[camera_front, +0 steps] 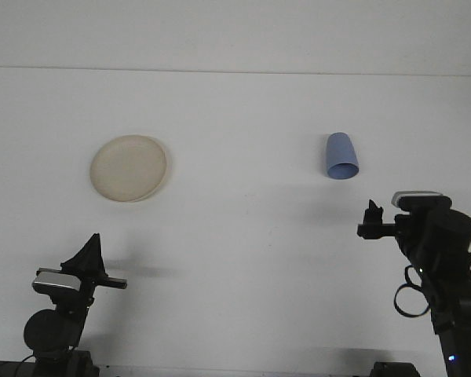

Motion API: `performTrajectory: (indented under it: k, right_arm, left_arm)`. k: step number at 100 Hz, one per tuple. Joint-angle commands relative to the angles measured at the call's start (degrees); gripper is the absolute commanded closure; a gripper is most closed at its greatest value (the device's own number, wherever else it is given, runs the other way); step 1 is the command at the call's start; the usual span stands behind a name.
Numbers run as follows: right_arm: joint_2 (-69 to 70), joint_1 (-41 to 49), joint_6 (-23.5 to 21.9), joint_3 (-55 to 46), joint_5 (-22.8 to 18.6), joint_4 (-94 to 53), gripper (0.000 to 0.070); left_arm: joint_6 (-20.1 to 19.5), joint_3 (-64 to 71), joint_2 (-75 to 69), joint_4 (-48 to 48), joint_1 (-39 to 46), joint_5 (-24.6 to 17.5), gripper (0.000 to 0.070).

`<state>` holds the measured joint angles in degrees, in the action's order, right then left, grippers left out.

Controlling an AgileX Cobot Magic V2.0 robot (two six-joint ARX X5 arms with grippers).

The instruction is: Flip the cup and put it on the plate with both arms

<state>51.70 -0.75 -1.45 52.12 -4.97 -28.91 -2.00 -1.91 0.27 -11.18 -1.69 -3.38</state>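
On the white table (243,259), the small blue plastic cup (341,155) lies beyond the right gripper (370,220), whose finger spacing I cannot tell.

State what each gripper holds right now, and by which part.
Nothing is held. The blue cup lies on its side on the table, apart from the right gripper. The left gripper is far from the plate.

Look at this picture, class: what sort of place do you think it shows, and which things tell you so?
Probably a robot test bench or lab. A bare white table holds only a plate and a blue cup lying on its side, with two black robot arms at the near edge.
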Motion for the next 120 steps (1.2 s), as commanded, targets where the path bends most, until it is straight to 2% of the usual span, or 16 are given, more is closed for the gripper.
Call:
performTrajectory:
  k: [1,11,50,59,77,106,120]
  right_arm:
    - [2.9,0.0,1.4,0.5,-0.2,3.7,0.0161]
    - [7.8,0.0,2.8,-0.5,-1.0,9.4,0.0161]
    - [25.4,0.0,3.1,-9.7,-2.6,33.3,0.0162]
    - [29.7,0.0,4.6,-9.8,-2.5,38.2,0.0163]
    - [37.6,0.0,4.6,-9.8,-2.5,49.4,0.0169]
    - [43.8,-1.7,4.5,-9.5,-2.6,58.9,0.0181]
    - [46.2,-2.9,4.5,-8.6,-4.4,61.5,0.0181]
  left_arm:
    - [-0.1,1.1,-0.1,-0.9,0.0,0.0,0.0688]
    - [-0.1,1.1,-0.1,-0.9,0.0,0.0,0.0688]
    - [-0.1,1.1,-0.1,-0.8,0.0,0.0,0.0688]
    - [-0.1,1.1,-0.1,-0.8,0.0,0.0,0.0688]
    - [-0.1,1.1,-0.1,-0.8,0.0,0.0,0.0688]
    - [-0.1,1.1,-0.1,-0.9,0.0,0.0,0.0688]
    - [-0.1,1.1,-0.1,-0.9,0.0,0.0,0.0688]
